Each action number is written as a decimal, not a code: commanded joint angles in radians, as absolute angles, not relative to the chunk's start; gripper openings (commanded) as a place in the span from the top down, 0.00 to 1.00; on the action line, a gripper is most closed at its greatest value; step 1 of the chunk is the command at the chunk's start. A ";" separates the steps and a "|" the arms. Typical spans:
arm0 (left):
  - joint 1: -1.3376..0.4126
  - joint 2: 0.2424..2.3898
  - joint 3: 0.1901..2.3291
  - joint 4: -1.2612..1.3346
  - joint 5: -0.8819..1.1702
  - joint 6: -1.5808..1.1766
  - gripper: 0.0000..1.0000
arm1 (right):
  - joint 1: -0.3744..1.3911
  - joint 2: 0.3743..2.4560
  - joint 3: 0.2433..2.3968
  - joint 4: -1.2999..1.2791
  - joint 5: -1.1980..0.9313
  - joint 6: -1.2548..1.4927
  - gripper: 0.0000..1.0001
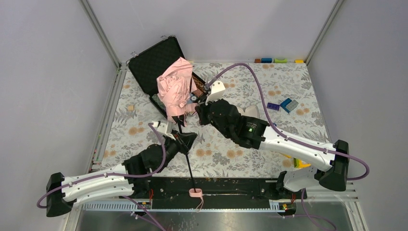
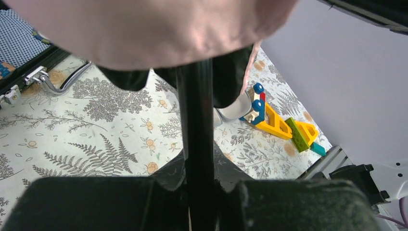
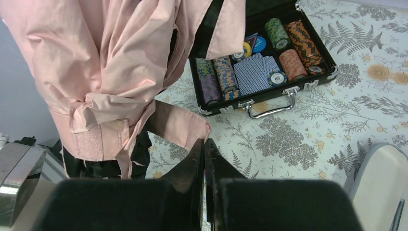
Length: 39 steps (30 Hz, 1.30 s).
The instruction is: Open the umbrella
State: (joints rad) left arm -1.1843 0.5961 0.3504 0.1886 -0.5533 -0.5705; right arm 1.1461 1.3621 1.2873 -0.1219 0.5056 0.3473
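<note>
Left gripper [image 1: 184, 139] clamps the pale pink folding fabric umbrella [image 1: 174, 89] by its thin black shaft [image 2: 195, 120], canopy bunched just ahead. Right gripper [image 3: 206, 144], jaws together, sits at the strap flap [image 3: 178, 126]; free that first.

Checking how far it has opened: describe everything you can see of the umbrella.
The umbrella is unopened. Its pale pink canopy is bunched in loose folds, black inner side showing, near the open case. A thin black shaft runs to a small pink handle toward the near edge. The left gripper is shut on the shaft. The right gripper is shut beside a pink flap, grip unclear.
</note>
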 commanded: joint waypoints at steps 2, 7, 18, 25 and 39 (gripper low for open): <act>-1.183 0.590 0.372 0.285 -0.576 -0.573 1.00 | 1.130 1.312 1.248 -0.073 0.498 0.385 1.00; -1.183 0.589 0.377 0.278 -0.559 -0.570 1.00 | 1.122 1.247 1.191 -0.011 0.461 0.397 0.40; -1.183 0.598 0.380 0.276 -0.517 -0.565 1.00 | 1.077 1.147 1.099 0.144 0.233 0.470 0.00; -1.183 0.626 0.384 0.320 -0.392 -0.483 1.00 | 0.989 1.327 1.226 0.190 0.012 0.591 0.00; -0.716 0.584 0.366 0.135 -0.099 -0.677 1.00 | 0.831 1.079 1.371 -0.223 0.012 0.380 0.80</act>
